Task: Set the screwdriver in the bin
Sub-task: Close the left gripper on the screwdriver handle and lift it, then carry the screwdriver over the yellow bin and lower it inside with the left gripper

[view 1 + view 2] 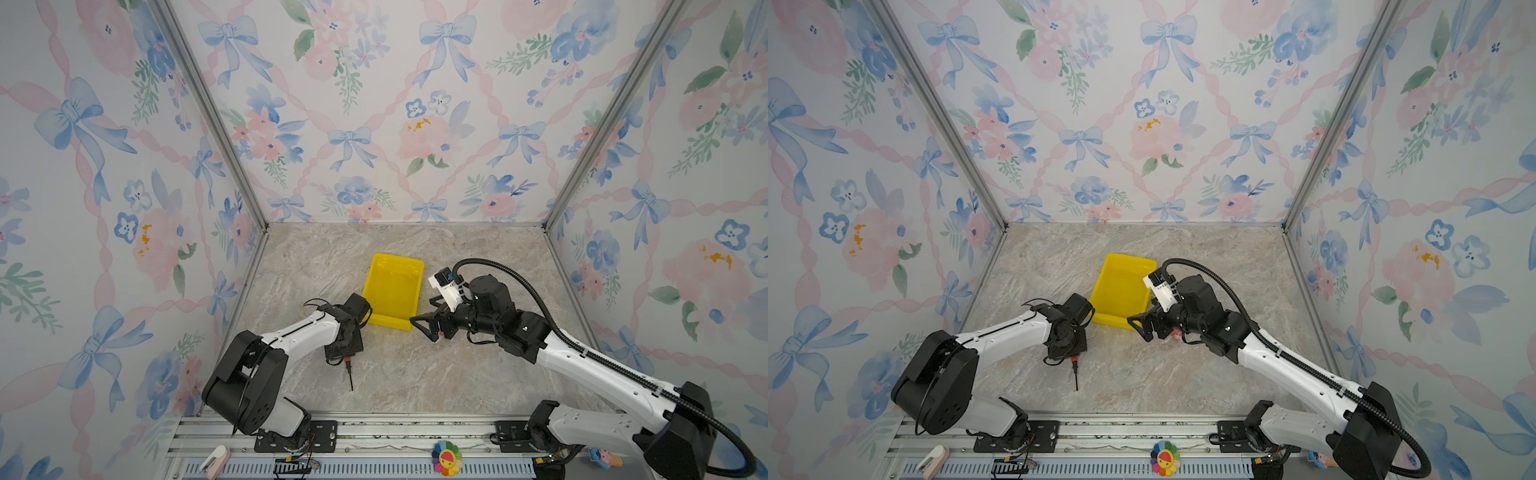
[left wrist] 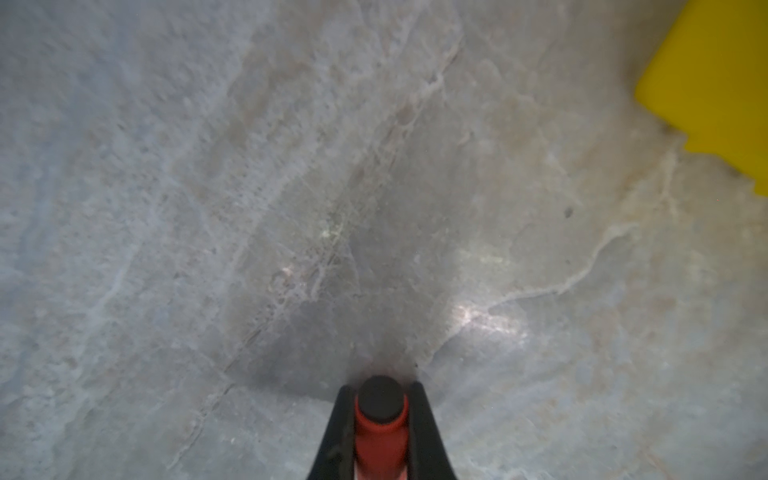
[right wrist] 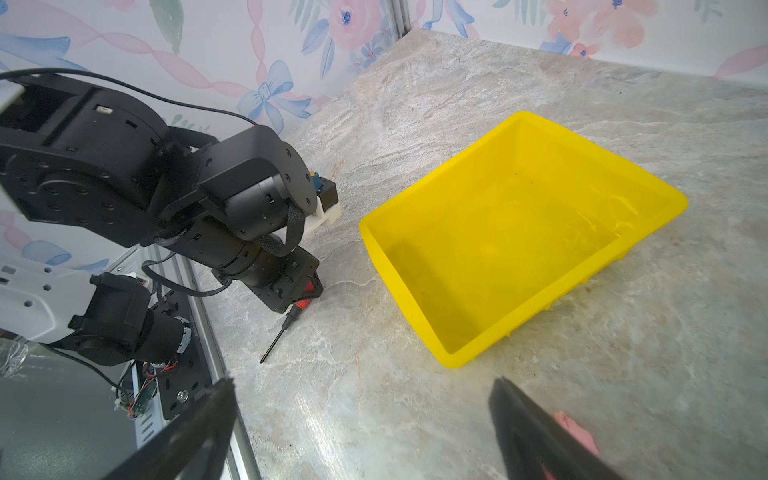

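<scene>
Screwdriver [image 2: 380, 419] clenched at its red-orange handle by my left gripper [image 2: 381, 415], low on the marble table [image 1: 457, 374].
From the clamped handle the thin dark shaft runs toward 6 o'clock in both top views, its tip at or just above the marble; I cannot tell which. Bin [image 1: 392, 293] sits empty at about 1 o'clock from the screwdriver, well apart from it. My right gripper [image 3: 361, 432] hovers with fingers spread wide, holding nothing, near the bin's 4 o'clock corner, beside a pink object [image 3: 575, 432].
</scene>
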